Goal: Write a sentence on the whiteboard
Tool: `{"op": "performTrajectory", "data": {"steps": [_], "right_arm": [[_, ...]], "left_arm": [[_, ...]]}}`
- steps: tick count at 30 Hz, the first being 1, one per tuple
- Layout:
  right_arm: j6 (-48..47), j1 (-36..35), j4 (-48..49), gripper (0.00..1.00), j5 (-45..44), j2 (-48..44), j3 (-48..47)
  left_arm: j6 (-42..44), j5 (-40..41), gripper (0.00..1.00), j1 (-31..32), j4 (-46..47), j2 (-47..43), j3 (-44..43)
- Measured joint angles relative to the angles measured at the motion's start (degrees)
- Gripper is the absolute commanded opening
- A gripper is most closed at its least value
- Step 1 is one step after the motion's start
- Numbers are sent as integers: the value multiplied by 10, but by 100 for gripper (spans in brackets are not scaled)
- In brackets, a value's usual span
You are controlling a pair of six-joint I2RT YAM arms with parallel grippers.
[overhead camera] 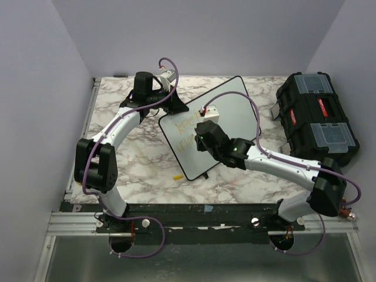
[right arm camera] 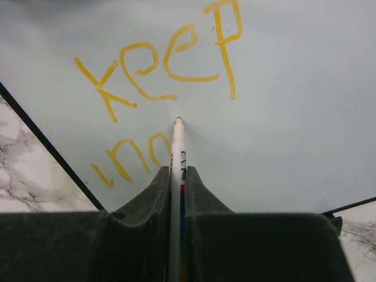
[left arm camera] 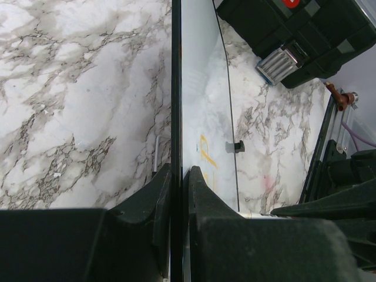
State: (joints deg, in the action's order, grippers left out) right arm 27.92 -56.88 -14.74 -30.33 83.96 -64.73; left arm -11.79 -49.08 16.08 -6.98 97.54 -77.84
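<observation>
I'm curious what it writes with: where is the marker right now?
Right wrist view: the marker is clamped between the right arm's jaws, its tip at the whiteboard just below the yellow word "keep".

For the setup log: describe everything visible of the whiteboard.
The whiteboard is a glossy white rectangle with thin black rim and rounded corners, set askew on the marble table. The left gripper pinches its edge between the fingers. Yellow-orange writing reads "keep", with a second line begun; the marker in the right gripper points there.
</observation>
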Motion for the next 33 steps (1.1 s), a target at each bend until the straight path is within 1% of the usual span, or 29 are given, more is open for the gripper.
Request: {"op": "performTrajectory", "data": {"steps": [6, 18, 33], "right_arm": [[0, 0, 2, 1, 9, -9, 15], [8, 3, 14, 1, 63, -32, 57], [21, 2, 13, 1, 57, -37, 65]], "left_arm": [[0, 0, 0, 0, 0, 0, 0], [0, 0, 0, -2, 0, 0, 1], [0, 0, 0, -2, 0, 0, 1]]}}
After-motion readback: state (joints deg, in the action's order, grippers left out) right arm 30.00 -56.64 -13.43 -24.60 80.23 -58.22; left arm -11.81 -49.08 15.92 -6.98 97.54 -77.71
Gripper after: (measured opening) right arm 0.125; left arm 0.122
